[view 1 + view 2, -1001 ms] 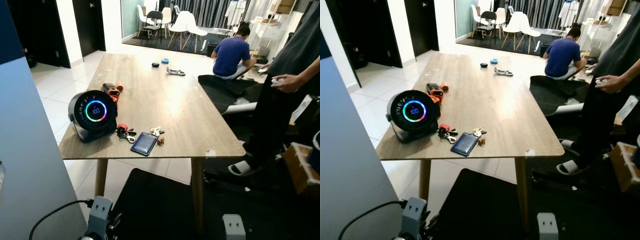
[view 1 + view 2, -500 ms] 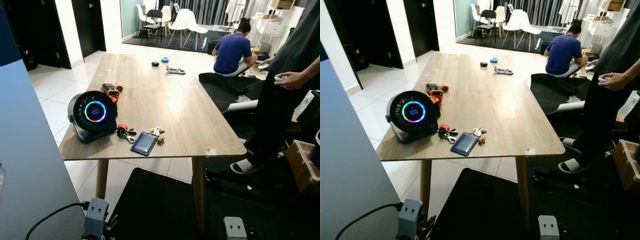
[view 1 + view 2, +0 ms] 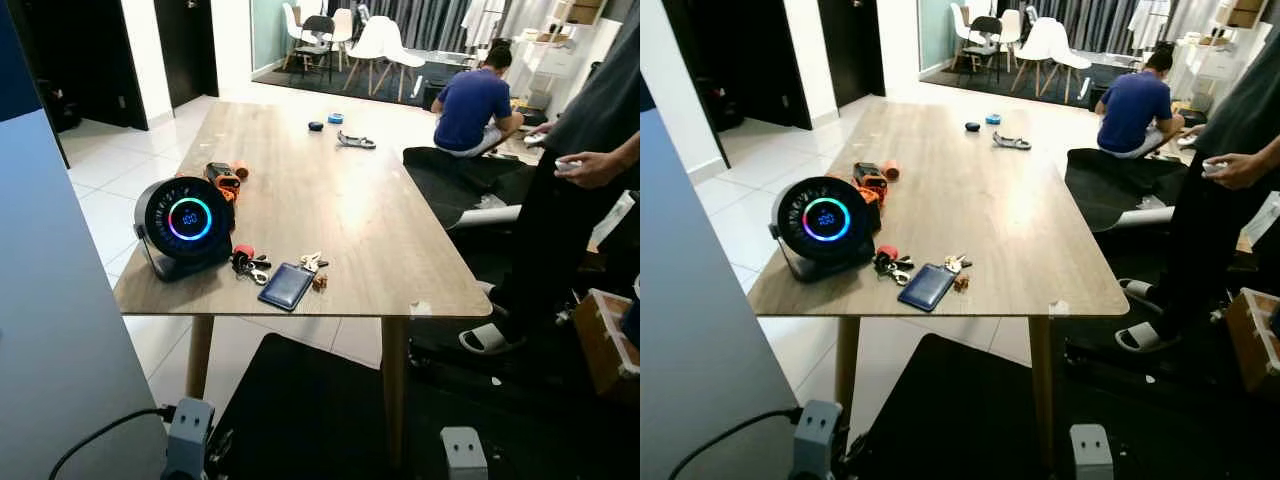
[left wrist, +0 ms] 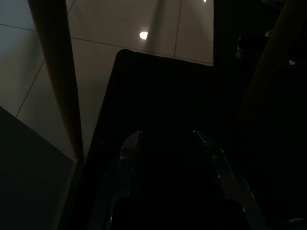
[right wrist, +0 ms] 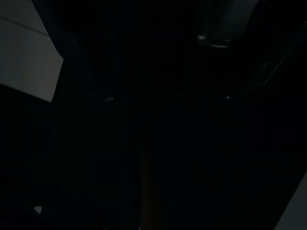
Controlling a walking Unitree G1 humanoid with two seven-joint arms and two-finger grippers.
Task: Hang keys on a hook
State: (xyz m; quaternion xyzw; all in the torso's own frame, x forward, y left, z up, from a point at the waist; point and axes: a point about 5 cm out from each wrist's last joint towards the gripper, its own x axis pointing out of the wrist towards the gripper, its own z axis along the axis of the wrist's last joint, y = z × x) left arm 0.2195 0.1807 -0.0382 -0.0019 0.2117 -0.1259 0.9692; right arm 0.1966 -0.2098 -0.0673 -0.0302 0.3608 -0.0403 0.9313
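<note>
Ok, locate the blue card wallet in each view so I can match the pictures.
Left eye view: blue card wallet near the table's front edge, between two key bunches.
Right eye view: same spot.
Wrist views: too dark to make it out.
Shared landmark: round speaker with glowing ring, to its left.

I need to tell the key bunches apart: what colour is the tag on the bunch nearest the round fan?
Red, on the key bunch; clearest in the left eye view.

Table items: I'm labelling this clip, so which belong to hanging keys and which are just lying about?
For the job:
keys
red-tagged keys

Lying about:
blue wallet
round fan
orange tool
grey clip
two small blue things

No hook is in view.
</note>
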